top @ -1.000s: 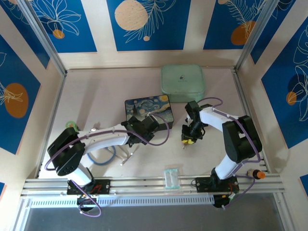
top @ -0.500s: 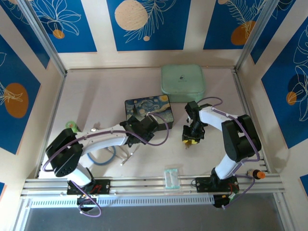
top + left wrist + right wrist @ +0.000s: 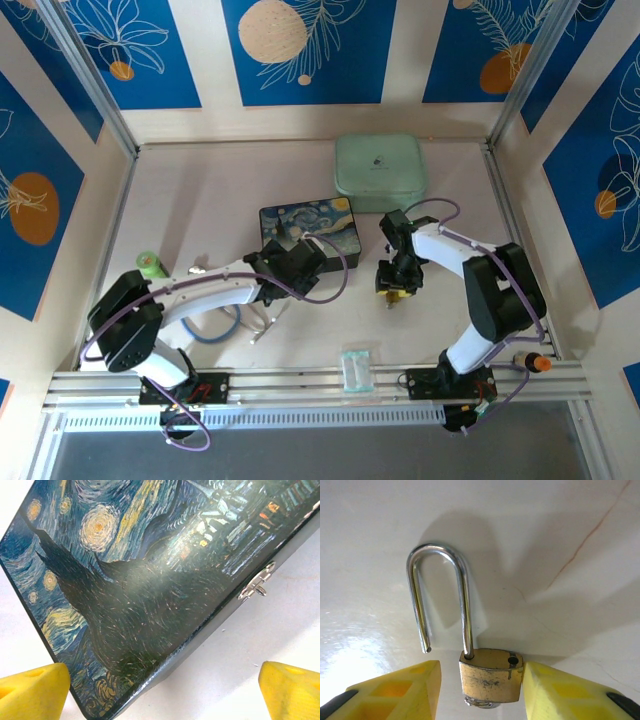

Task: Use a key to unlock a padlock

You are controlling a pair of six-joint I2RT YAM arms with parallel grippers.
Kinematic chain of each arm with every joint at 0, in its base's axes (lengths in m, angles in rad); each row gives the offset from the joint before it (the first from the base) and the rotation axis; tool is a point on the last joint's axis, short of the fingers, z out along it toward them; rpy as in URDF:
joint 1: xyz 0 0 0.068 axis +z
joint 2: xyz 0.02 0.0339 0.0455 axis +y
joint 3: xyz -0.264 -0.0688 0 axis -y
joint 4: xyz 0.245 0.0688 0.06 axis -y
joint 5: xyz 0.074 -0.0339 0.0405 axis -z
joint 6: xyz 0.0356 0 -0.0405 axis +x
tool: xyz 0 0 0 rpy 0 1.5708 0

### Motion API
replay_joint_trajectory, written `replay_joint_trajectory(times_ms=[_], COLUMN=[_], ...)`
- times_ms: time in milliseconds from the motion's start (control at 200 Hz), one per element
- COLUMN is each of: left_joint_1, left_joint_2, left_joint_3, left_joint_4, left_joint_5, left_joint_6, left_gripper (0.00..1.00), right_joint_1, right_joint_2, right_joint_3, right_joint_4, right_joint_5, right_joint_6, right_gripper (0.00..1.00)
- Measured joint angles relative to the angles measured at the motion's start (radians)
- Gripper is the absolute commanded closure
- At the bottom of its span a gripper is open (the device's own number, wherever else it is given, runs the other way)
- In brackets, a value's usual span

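Observation:
The brass padlock (image 3: 491, 681) stands on the pale table between my right gripper's (image 3: 482, 690) yellow fingers. Its silver shackle (image 3: 440, 600) is sprung: one leg sits in the body and the free end hangs clear of it. The right finger touches the body, while a gap separates the left finger from it, so the jaws are open. A bit of silvery metal (image 3: 481, 703) pokes out under the body; I cannot tell whether it is the key. In the top view the right gripper (image 3: 395, 288) points down at the table. My left gripper (image 3: 162, 692) hovers wide open over the starry-night box's (image 3: 130, 580) near corner.
The box's silver clasp (image 3: 256, 582) is on its front side. A mint-green case (image 3: 380, 172) lies behind the right arm. A blue-tubed stethoscope (image 3: 215, 325) lies under the left arm, a clear packet (image 3: 356, 368) by the front rail, a green object (image 3: 150, 264) at the left.
My right gripper's jaws have spread apart around the padlock. The left arm has drawn back a little toward the left, its jaws still wide.

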Motion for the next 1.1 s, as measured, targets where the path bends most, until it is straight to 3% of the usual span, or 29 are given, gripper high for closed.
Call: replay_joint_trajectory(times_ms=[165, 210, 230, 245, 425, 605, 680, 820, 1101], left_joint_1=[0.000, 0.000, 0.000, 0.000, 0.051, 0.261, 0.347, 0.471, 0.668], left_joint_2=[-0.039, -0.060, -0.070, -0.079, -0.257, -0.438, -0.463, -0.454, -0.372], left_joint_3=[-0.034, -0.048, -0.055, -0.060, -0.154, -0.259, -0.298, -0.346, -0.537], left_joint_4=[0.031, 0.044, 0.051, 0.057, 0.159, 0.290, 0.350, 0.415, 0.721], left_joint_5=[-0.013, -0.022, -0.026, -0.029, -0.033, 0.035, 0.054, 0.039, 0.026], left_joint_6=[-0.023, -0.031, -0.033, -0.034, -0.076, -0.130, -0.129, -0.100, 0.109], left_gripper=[0.00, 0.00, 0.00, 0.00, 0.00, 0.00, 0.00, 0.00, 0.00], right_joint_1=[0.019, 0.026, 0.027, 0.028, 0.036, 0.028, 0.010, -0.098, -0.353], right_joint_2=[-0.050, -0.084, -0.102, -0.115, -0.336, -0.515, -0.568, -0.595, -0.556], right_joint_3=[0.000, -0.001, -0.001, -0.002, -0.019, -0.116, -0.204, -0.364, -0.526], right_joint_4=[0.020, 0.030, 0.035, 0.039, 0.108, 0.274, 0.386, 0.584, 0.964], right_joint_5=[0.027, 0.046, 0.055, 0.063, 0.193, 0.300, 0.346, 0.396, 0.415], right_joint_6=[0.013, 0.015, 0.026, 0.018, 0.042, 0.004, -0.030, -0.079, -0.156], right_gripper=[0.41, 0.27, 0.05, 0.00, 0.01, 0.00, 0.04, 0.06, 0.04])
